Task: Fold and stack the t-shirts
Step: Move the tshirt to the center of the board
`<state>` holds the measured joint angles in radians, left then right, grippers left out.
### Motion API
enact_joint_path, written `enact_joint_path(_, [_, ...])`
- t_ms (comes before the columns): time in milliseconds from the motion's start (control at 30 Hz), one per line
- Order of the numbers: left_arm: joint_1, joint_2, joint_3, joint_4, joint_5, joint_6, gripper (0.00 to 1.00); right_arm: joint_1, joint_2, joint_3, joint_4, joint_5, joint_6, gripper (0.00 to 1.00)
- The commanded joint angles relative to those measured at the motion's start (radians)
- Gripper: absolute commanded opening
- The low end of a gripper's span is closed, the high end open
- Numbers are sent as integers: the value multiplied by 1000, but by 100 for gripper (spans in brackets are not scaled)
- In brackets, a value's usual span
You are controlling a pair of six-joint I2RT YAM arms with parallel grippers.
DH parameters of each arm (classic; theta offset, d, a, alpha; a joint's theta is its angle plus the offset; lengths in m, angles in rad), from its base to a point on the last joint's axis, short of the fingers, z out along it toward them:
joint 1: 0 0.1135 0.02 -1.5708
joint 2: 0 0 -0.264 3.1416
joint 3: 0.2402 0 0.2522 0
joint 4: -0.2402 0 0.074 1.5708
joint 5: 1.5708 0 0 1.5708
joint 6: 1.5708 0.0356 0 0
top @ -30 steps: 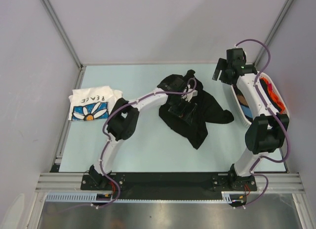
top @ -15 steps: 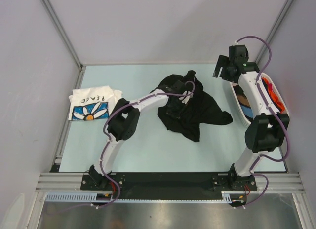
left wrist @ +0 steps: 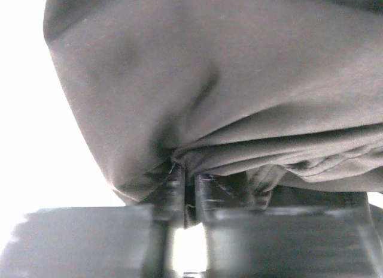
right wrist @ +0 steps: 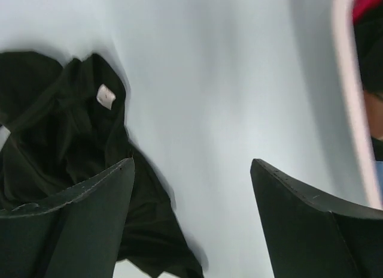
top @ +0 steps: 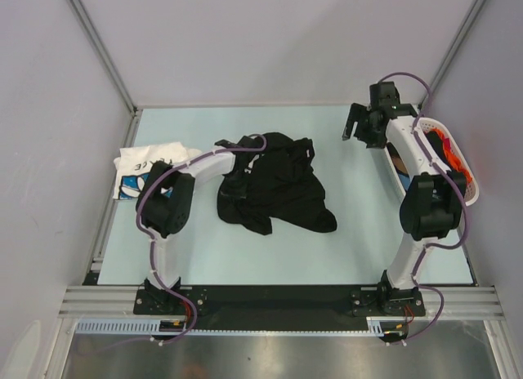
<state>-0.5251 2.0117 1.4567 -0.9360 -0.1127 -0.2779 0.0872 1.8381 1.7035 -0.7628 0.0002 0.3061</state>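
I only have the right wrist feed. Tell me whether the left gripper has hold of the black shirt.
Observer: Yes. The left gripper is shut on a fold of the black t-shirt; the left wrist view shows cloth pinched in its jaws.
Operator: Give me where on the shirt it grips.
Observer: From above, near the shirt's left side; the rest lies bunched to the right on the table.
Operator: Report any other shirt out on the table.
Observer: A white printed t-shirt lies at the table's left edge, partly hidden behind the left arm.
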Motion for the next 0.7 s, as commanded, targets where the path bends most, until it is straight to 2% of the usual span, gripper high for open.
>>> enact_joint_path(0, [27,-18,-33,-112,-70,-73,39,-3,82,8,-102,-182,7,83])
enact_joint_path(33, [28,-21,-32,-116,-73,-78,60,-4,120,8,-145,-275,-13,83])
enact_joint_path(67, [30,-36,-27,-118,-80,-83,99,-6,139,11,-182,-319,-18,83])
enact_joint_path(133, [30,-56,-12,-119,-74,-92,100,-6,159,-14,-245,-447,-39,81])
enact_joint_path(233, [30,-118,8,-126,-74,-101,100,-9,142,-79,-294,-518,-65,80])
enact_joint_path(433, [19,-224,4,-74,17,-100,100,-41,36,-293,-297,-608,-59,81])
enact_joint_path(667, [-104,-225,-4,-55,134,-37,100,-40,-45,-513,-291,-660,-71,80])
